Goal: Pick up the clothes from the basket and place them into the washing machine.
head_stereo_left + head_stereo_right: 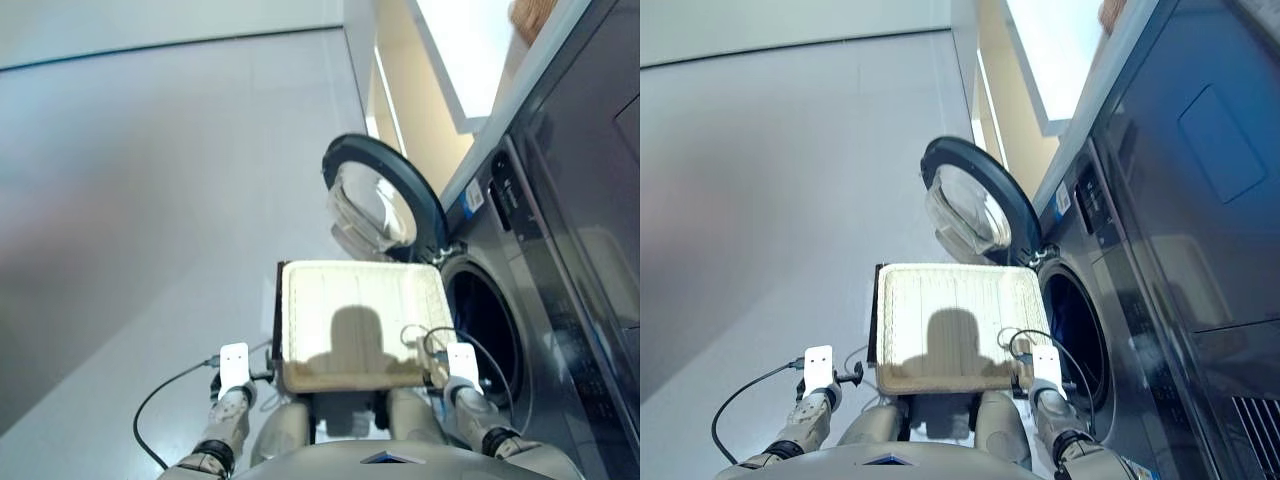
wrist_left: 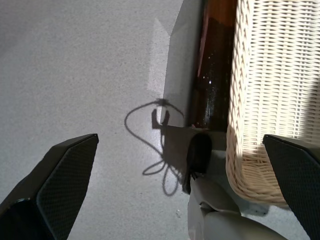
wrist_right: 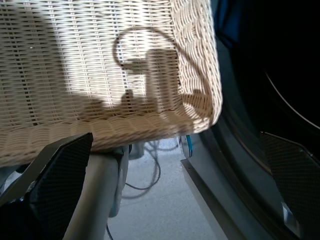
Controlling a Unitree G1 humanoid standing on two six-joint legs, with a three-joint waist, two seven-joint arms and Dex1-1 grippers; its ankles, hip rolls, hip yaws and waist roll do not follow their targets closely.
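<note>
In the head views you look down on the shallow rectangular basket of pale cream woven wicker (image 1: pixel 355 320), sitting just in front of the robot and between its two arms. No garment shows in it; its woven bottom is bare. Just to its right stands the dark grey glossy front-loading washing machine (image 1: pixel 560 300), with its round drum hole (image 1: pixel 487 322) dark inside, so you cannot tell what lies in it. The round dark-rimmed glass porthole door (image 1: pixel 385 200) is swung wide open beyond the basket's far edge. Pale grey floor (image 1: pixel 150 200) spreads out to the left. The left tool (image 1: pixel 233 368) hangs just beside the basket's near left corner, and the right tool (image 1: pixel 462 365) sits by the near right corner, close to the drum hole.

In the left wrist view you see the left tool's black fingers (image 2: pixel 65 175) spread wide with nothing between them. The basket's wicker wall stands close by one finger, and a dark brown glossy stand (image 2: pixel 212 65) shows under the basket's side, over the speckled floor.

In the right wrist view the right tool's fingers (image 3: pixel 57 170) are likewise spread apart and empty. The basket's rounded wicker corner sits ahead of them, with the machine's dark front just beside it.
</note>
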